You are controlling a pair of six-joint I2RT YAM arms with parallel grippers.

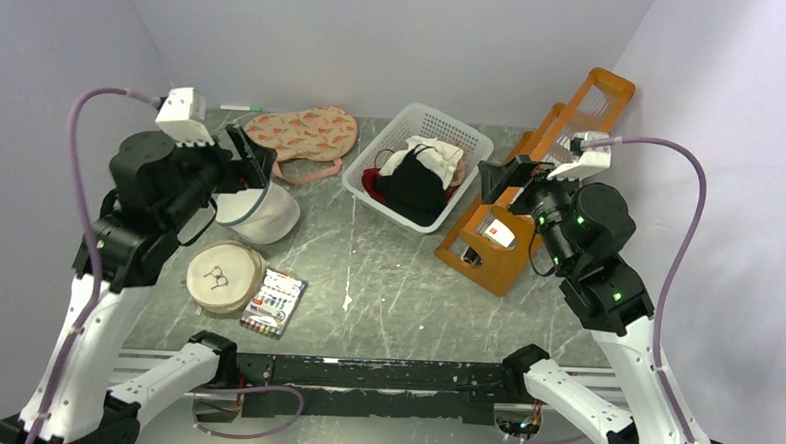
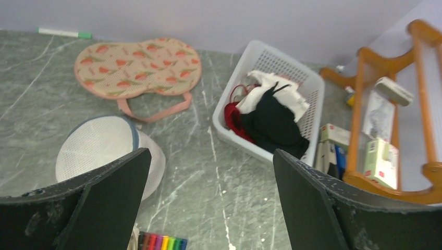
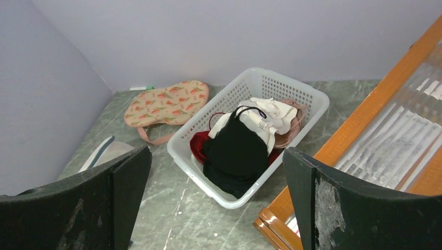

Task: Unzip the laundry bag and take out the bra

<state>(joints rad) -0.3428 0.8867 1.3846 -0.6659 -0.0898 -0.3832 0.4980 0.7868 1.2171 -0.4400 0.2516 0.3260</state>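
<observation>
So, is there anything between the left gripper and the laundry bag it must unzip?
Nothing visible. The open left gripper hangs high above the laundry bag. The watermelon pouch lies beyond the bag and the embroidery hoop nearer the arm bases, neither in the path.

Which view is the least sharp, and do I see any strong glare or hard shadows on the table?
Top external view: sharp and evenly lit; the table shows no strong glare, only a soft shadow beside the basket. Left wrist view: the least sharp, the laundry bag looks slightly smeared, the left pincer is dark. Right wrist view: clearer; the right pincer is dark and soft.
</observation>
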